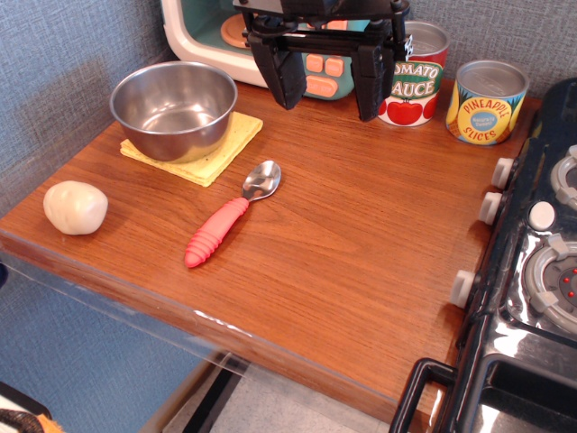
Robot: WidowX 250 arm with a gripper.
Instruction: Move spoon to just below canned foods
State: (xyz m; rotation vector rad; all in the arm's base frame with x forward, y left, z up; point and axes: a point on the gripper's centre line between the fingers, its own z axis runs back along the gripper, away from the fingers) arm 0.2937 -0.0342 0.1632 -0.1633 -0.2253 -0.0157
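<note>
The robot's matte black two-fingered gripper (330,86) enters at the top edge. Its body is a boxy black block crossed by a horizontal bar with hard, squared edges. Two thick, flat-sided black fingers (285,77) hang from the bar, each tapering to a blunt tip. A small white label with dark marks sits on the right side.
</note>
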